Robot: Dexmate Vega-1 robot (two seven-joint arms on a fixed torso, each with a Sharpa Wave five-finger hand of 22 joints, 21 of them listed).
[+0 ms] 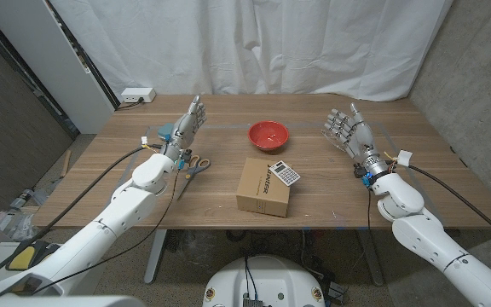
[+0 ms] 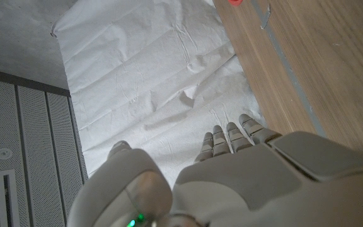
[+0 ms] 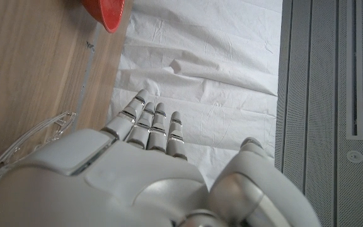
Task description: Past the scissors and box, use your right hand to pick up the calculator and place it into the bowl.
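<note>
On the wooden table [image 1: 450, 200], noted from biggest item down; clock directions read in the head view.
Box: cardboard box [image 1: 261, 189] at table centre, near the front edge.
Right hand: right hand [image 1: 348, 130] raised over the table's right side, fingers spread and extended, holding nothing and touching nothing I can see.
Left hand: left hand [image 1: 187, 125] raised over the left side, fingers straight and close together, empty.
Bowl: red bowl [image 1: 268, 134] at about 12 o'clock from the box, a little apart from it.
Scissors: scissors [image 1: 196, 165] just left of the box.
Calculator: calculator [image 1: 286, 173] lies on the box's top right corner, long axis running roughly 11 to 5 o'clock.
Key relation: calculator sits at about 8 o'clock from the right hand, which is nearer to it than the left.
Next move (judgement): reach down-left, close on the calculator's long sides.
</note>
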